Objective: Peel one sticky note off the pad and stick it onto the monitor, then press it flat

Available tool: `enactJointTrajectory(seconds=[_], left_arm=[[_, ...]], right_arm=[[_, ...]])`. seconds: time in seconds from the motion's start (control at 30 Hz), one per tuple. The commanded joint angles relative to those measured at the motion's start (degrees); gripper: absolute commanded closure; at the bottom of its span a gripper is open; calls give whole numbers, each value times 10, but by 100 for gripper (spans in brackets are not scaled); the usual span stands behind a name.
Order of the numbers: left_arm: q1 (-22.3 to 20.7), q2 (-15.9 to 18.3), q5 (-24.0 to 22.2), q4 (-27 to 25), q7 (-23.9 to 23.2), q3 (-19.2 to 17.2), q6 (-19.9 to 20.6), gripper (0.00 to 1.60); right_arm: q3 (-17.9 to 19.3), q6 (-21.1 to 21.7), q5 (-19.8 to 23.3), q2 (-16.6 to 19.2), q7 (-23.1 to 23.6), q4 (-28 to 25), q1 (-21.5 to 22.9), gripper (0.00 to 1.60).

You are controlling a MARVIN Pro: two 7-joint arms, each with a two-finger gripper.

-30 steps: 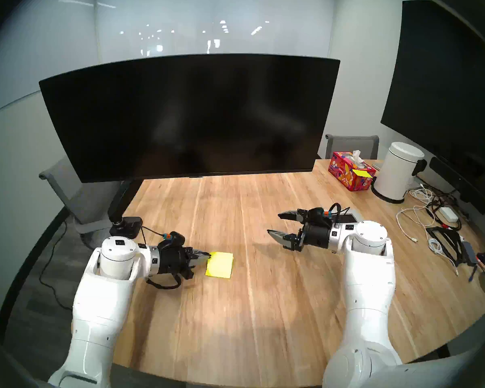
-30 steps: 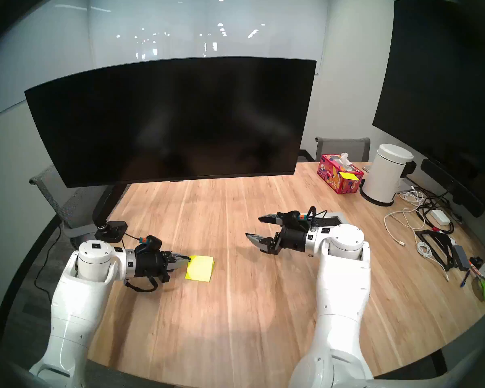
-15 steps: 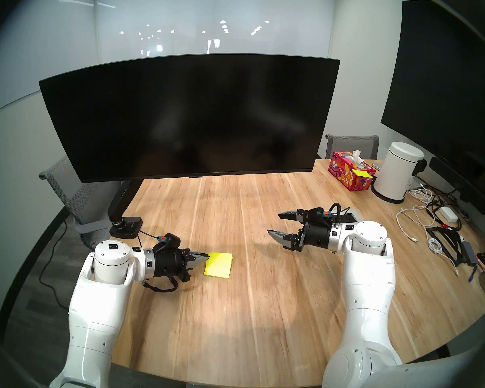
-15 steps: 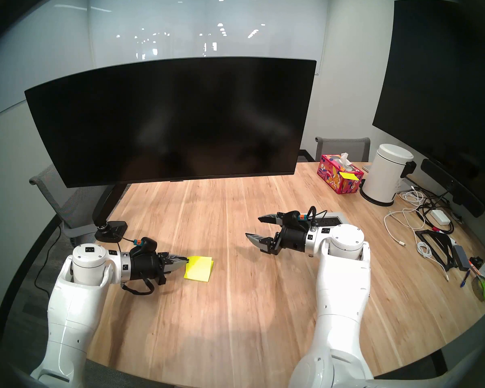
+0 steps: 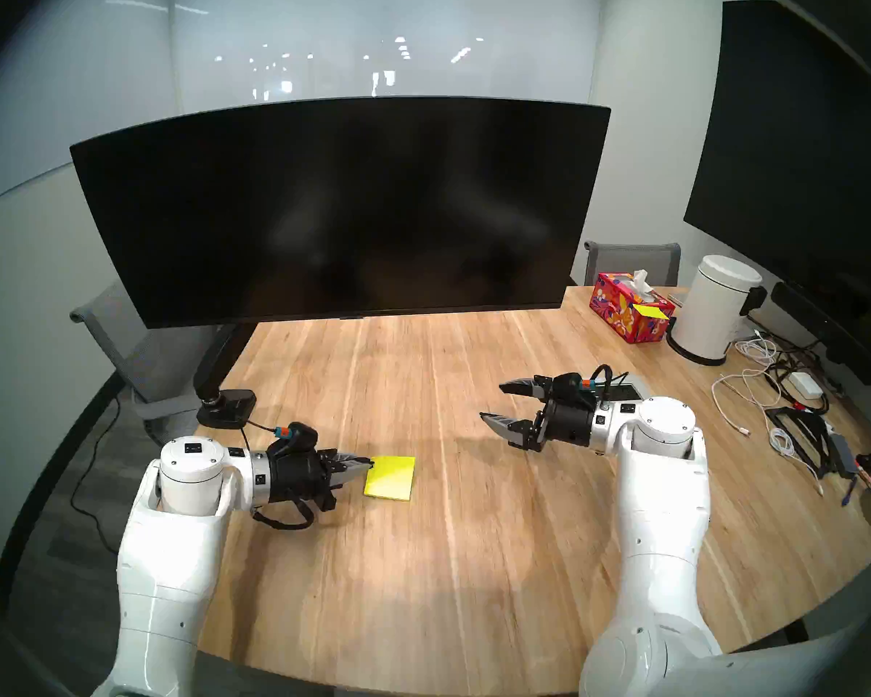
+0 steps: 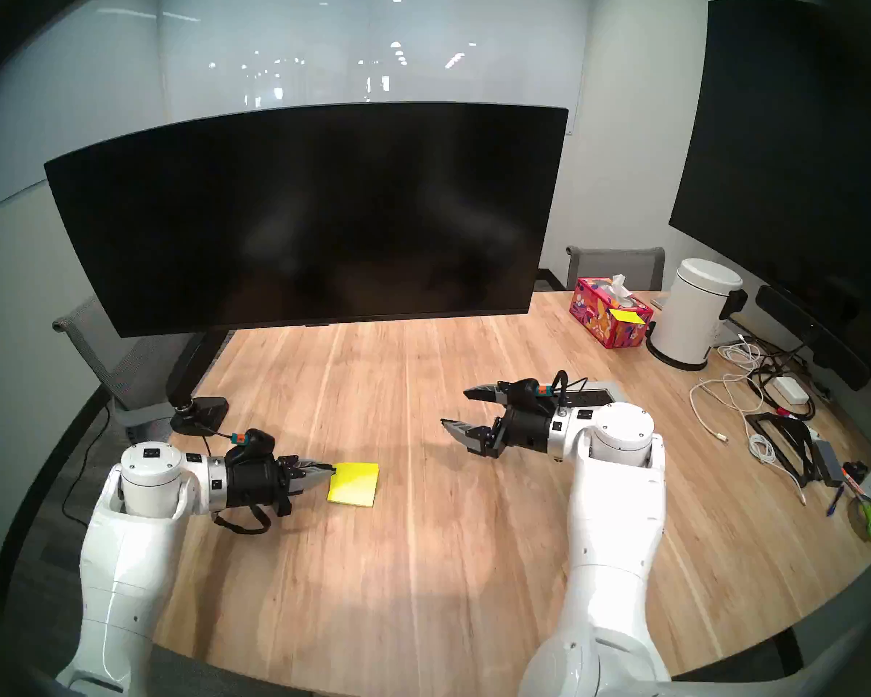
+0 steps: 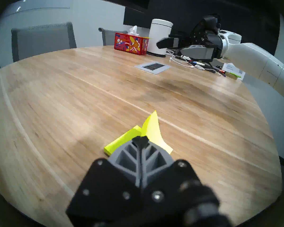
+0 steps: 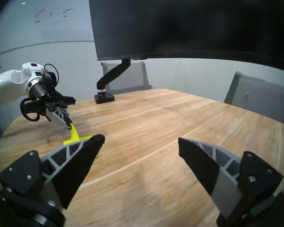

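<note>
The yellow pad (image 5: 393, 482) lies on the wooden table left of centre. My left gripper (image 5: 371, 463) is shut on the far-left corner of the top sticky note (image 7: 152, 130). That sheet curls up off the pad (image 7: 121, 141) while its opposite edge stays attached. The right wrist view shows the sticky note (image 8: 74, 133) rising to the left gripper (image 8: 70, 126). My right gripper (image 5: 492, 402) hovers open and empty over the table to the right, well away from the pad. The wide curved black monitor (image 5: 343, 213) stands behind on its arm stand, its screen bare.
The monitor arm's base (image 5: 225, 407) is clamped just behind my left wrist. At the back right stand a red tissue box (image 5: 629, 313) with a yellow sheet on it and a white bin (image 5: 715, 308), with tangled cables (image 5: 755, 379) nearby. A large flat display (image 5: 800, 153) hangs on the right.
My left arm has drawn back to the left and toward me, still shut on the sheet's corner. The pad slid slightly left with it. The right arm has not moved.
</note>
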Motion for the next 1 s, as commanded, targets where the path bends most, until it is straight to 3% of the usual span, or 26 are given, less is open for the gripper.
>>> enactJointTrajectory(seconds=[0.0,0.97], left_arm=[[-5,-2,-4,-14,-2,-2,1,160],[-6,-6,6,-12,-6,-3,-7,160]], right_arm=[[1,-1,4,1,-1,-8,6,0],[3,-2,12,1,-1,-4,5,0]])
